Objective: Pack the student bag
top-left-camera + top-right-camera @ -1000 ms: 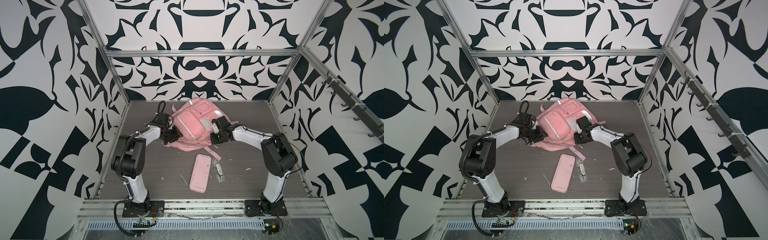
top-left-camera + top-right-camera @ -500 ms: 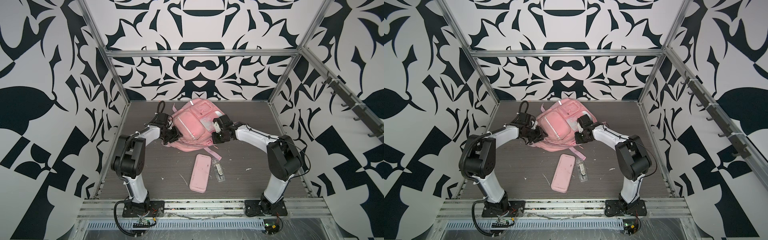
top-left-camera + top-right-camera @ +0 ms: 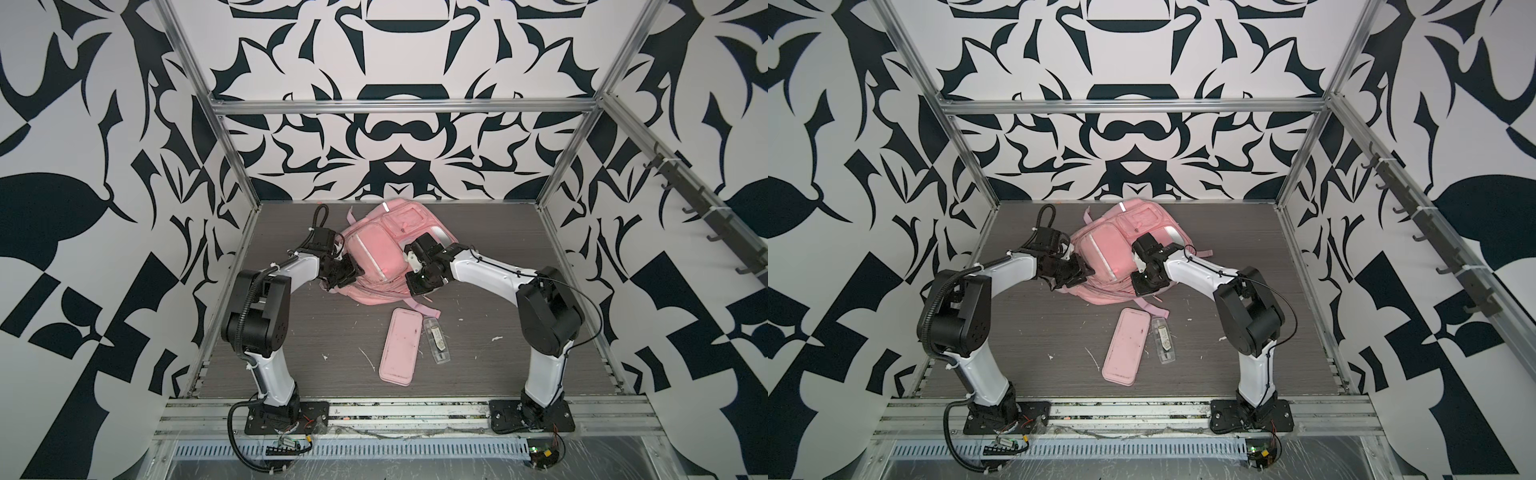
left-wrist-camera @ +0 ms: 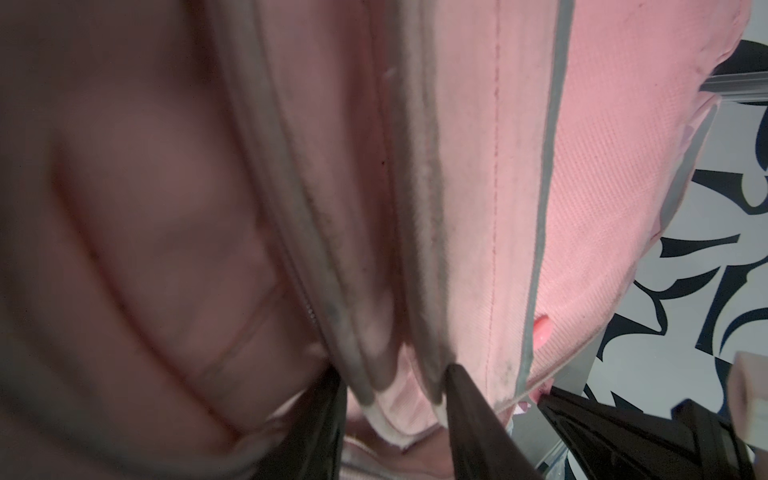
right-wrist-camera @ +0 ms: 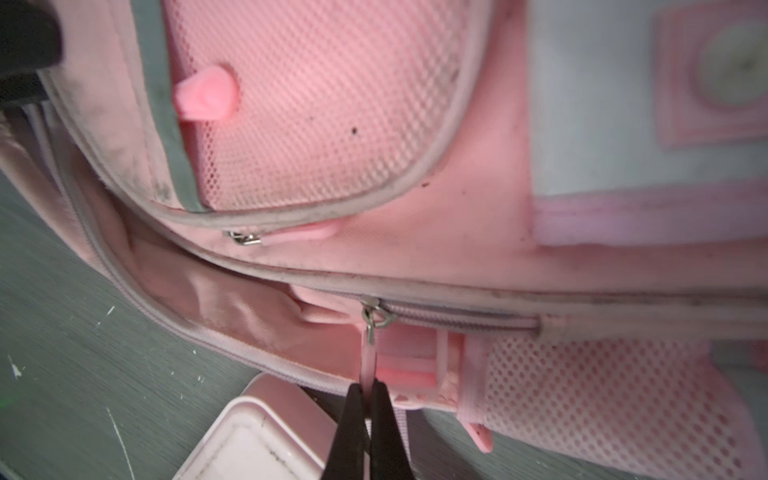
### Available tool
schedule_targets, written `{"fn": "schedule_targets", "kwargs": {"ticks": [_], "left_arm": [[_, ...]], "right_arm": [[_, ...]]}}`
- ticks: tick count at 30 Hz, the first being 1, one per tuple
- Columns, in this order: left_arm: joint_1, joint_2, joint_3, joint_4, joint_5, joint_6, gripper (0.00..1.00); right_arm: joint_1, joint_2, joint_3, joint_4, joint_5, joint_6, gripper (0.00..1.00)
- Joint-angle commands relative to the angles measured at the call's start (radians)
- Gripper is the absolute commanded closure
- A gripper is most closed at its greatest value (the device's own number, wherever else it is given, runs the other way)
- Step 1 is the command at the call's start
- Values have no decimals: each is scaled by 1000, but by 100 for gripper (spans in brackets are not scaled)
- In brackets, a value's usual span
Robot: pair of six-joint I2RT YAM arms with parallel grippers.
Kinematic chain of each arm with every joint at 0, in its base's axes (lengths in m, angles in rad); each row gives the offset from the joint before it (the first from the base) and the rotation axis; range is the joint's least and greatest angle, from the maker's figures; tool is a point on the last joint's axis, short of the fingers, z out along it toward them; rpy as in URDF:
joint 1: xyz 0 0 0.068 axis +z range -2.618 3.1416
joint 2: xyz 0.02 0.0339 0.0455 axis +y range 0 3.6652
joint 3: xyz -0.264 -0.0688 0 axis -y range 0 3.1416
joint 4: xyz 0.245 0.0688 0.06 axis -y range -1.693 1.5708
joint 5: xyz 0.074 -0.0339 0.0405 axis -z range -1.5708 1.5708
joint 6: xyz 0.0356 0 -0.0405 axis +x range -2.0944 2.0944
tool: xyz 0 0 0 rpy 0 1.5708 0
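The left gripper (image 3: 347, 272) is pressed against the side of the student bag (image 3: 374, 249) nearest its own arm. In the left wrist view its two dark fingers (image 4: 473, 415) stand a little apart with a fold of the bag's grey-piped pink edge caught between them, so it is clamped on the bag itself. The bag lies flat on the dark tabletop (image 3: 291, 353) between the two grippers, touching both, with its front pockets and silver strips facing up in both top views (image 3: 1104, 249). Nearer the arm bases than either gripper, and just short of the bag's lower edge, a flat pink pencil case (image 3: 401, 353) lies on the tabletop. In the right wrist view a corner of it (image 5: 257, 440) shows just beside the right gripper's fingertips. The right gripper (image 3: 417, 282) sits at the bag's opposite side. Its jaws are pinched fully together on the thin pink zip pull (image 5: 368, 361), which hangs from a metal slider (image 5: 374, 318) just beyond the fingertips. On one side of that slider the zip teeth are joined. On the other side the pocket gapes and shows pink lining. Just beside the pencil case, on the right arm's side, lies a small clear plastic case (image 3: 436, 347).
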Motion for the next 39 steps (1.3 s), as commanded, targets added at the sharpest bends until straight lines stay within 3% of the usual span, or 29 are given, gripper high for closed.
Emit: {"fn": "schedule_targets", "kwargs": {"ticks": [1,8,15,21,32,36,39], "left_arm": [[-10,-11,-16,-18,10,-12,58],[-12,-16,-18,-19,8,-10,58],[-12,-6,-24,-16,10,-8,58],[-12,-10,-21,-22,10,-6,58],[-12,-13,-26,-25,10,-3,58],[-12,-13,-27,-21,14,-10,58],[-12,-30,-37,-4,16,-25,58]], "right_arm": [[36,9,63,2,-48,-8,100],[47,40,43,38,-38,0,100],[47,50,1,94,-24,19,88],[47,66,8,116,-16,23,85],[47,50,-17,92,41,18,85],[47,2,-37,85,71,19,96],[47,-20,-12,55,84,16,98]]}}
